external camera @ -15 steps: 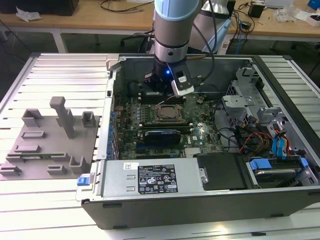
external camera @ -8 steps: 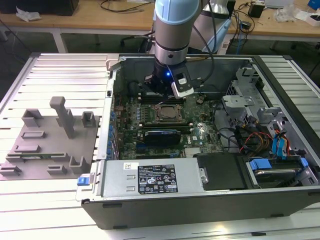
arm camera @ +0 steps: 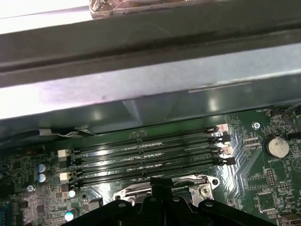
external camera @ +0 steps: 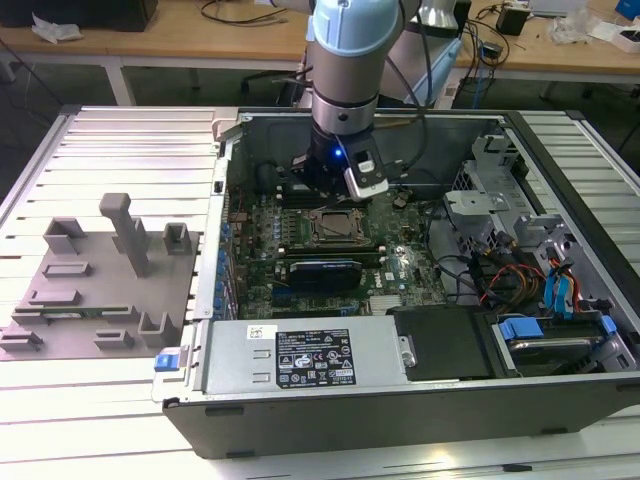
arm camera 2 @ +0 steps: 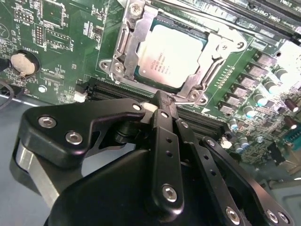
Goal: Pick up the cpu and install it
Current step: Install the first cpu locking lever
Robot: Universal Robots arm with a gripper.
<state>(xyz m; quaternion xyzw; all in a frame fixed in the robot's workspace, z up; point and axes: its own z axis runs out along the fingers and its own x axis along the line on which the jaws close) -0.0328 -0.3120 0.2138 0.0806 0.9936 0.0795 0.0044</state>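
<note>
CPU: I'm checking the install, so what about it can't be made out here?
- Second wrist view: the gripper covers the near edge of the socket, hiding how the cpu sits there.
- First wrist view: the picture edge and the gripper cut off the socket.
- Exterior view: the socket is too small to judge seating.

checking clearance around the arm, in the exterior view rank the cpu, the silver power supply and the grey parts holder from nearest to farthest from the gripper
From the gripper:
1. cpu, in its socket mid-motherboard.
2. silver power supply, along the case wall closest to the camera.
3. grey parts holder, outside the case at the exterior view's left.
</note>
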